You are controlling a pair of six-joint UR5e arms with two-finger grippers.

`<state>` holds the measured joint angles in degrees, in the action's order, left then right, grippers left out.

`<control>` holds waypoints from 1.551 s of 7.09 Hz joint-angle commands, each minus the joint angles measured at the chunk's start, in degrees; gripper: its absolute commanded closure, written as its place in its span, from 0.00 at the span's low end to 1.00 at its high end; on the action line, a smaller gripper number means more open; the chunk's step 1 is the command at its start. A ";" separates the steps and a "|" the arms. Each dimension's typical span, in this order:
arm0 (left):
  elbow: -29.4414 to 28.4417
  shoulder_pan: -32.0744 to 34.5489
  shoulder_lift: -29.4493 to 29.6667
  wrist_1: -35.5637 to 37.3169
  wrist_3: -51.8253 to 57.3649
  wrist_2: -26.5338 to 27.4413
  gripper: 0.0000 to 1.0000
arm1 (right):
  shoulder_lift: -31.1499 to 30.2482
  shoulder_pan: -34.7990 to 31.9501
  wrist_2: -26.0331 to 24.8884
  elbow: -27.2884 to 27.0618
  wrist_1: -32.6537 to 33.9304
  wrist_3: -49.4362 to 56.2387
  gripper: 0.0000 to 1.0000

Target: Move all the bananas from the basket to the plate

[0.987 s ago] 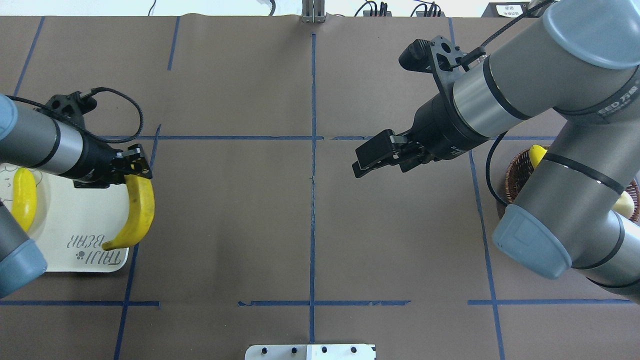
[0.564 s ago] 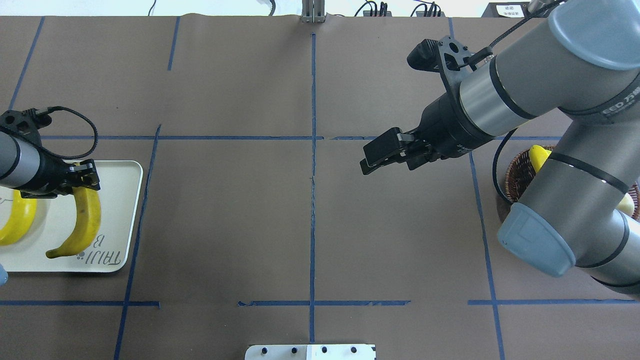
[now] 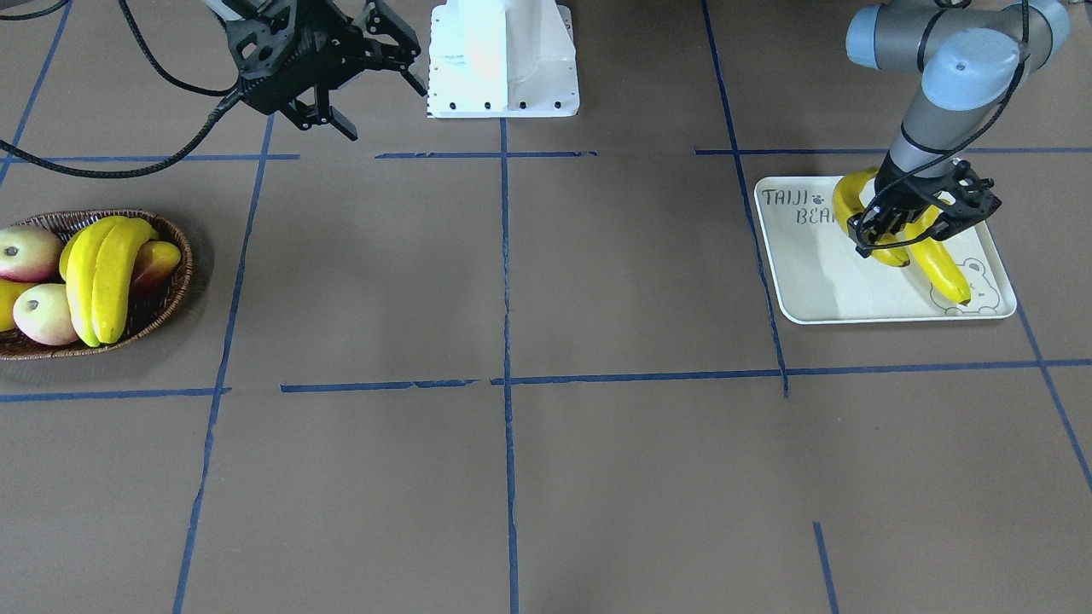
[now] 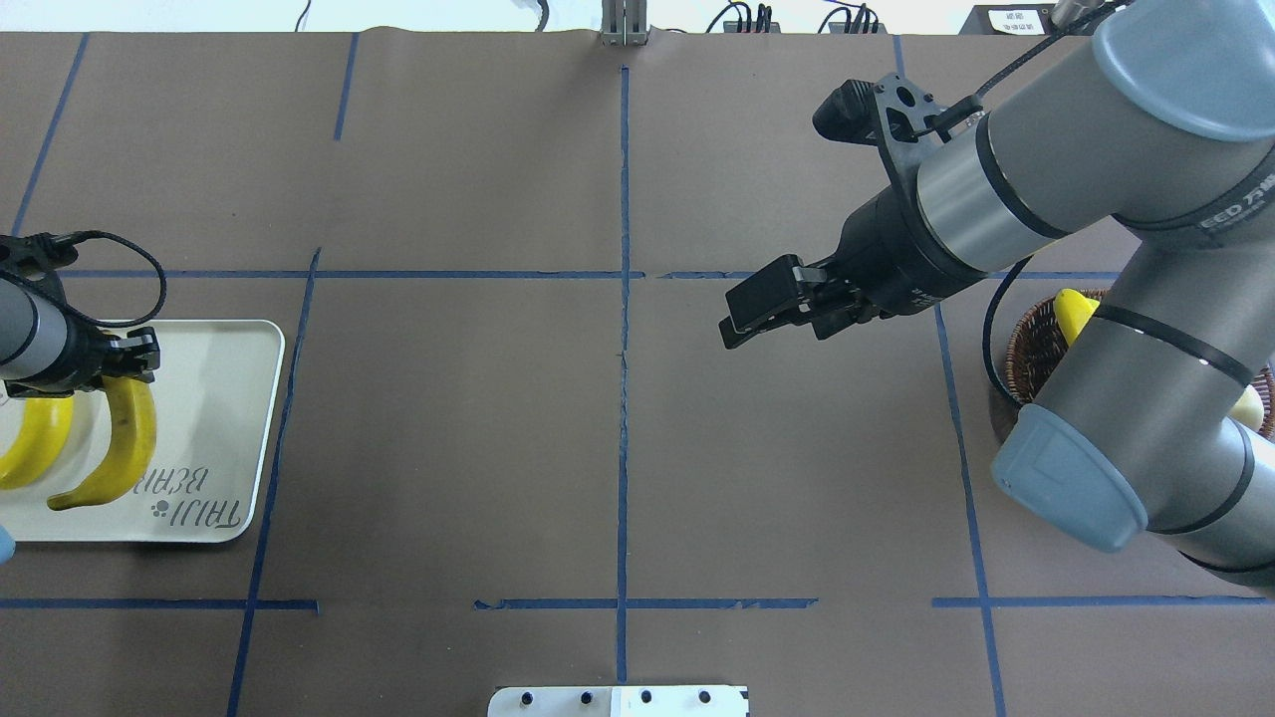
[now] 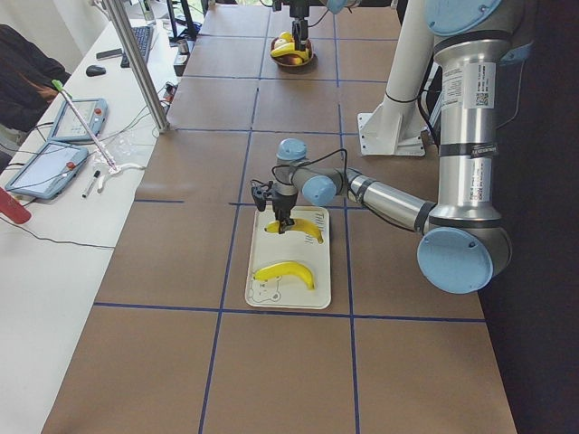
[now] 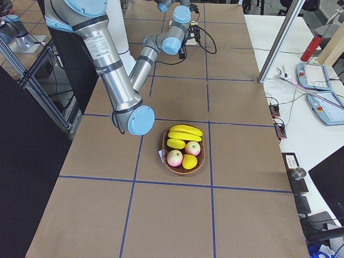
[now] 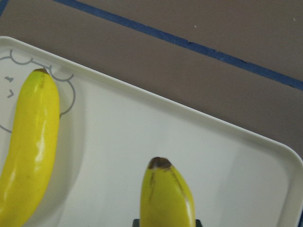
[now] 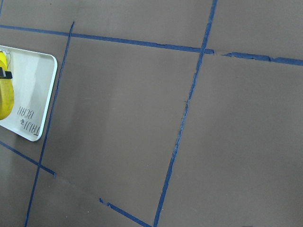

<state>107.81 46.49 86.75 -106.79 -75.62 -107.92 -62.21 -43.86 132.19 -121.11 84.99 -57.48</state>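
Note:
The cream plate (image 4: 224, 398) printed "TAIJI BEAR" lies at the table's left end. One banana (image 4: 30, 448) lies on it by the bear drawing and shows in the front view (image 3: 943, 269). My left gripper (image 4: 134, 357) is shut on the top end of a second banana (image 4: 115, 438), which hangs low over the plate (image 3: 810, 273); I cannot tell whether it touches. Two more bananas (image 3: 98, 273) lie in the wicker basket (image 3: 175, 286) at the right end. My right gripper (image 3: 380, 107) is open and empty, high over the table's middle right (image 4: 742, 319).
The basket also holds red-and-cream round fruits (image 3: 43, 315) and a yellow-red fruit (image 3: 158, 256). The white robot base (image 3: 503, 60) stands at the robot's side of the table. My right arm's elbow (image 4: 1126, 398) hangs over the basket in the overhead view. Blue tape lines cross the brown tabletop.
My left gripper has carried the banana leftwards from the plate's right edge to over the plate's middle, beside the first banana. My right gripper has drawn back slightly to the right.

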 commanded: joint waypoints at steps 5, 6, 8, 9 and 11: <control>-5.24 0.62 0.53 -0.44 1.52 3.85 1.00 | 0.33 0.00 0.00 0.00 0.00 0.00 0.00; -5.85 0.62 0.53 -0.53 1.52 4.90 1.00 | 0.33 -0.08 0.00 -0.09 0.00 0.00 0.00; -6.20 0.70 0.62 -0.61 1.44 4.82 0.01 | 0.51 0.00 0.00 -0.18 0.00 -0.17 0.00; -6.12 0.88 0.53 -0.61 1.44 4.82 0.00 | 0.51 0.00 0.00 -0.18 0.00 -0.96 0.00; -5.94 1.05 0.44 -0.61 1.52 4.82 0.00 | 0.60 -0.08 0.00 -0.18 0.00 -1.05 0.00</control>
<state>101.73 47.44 87.26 -107.40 -74.12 -103.10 -61.67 -43.87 132.19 -121.29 84.99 -58.41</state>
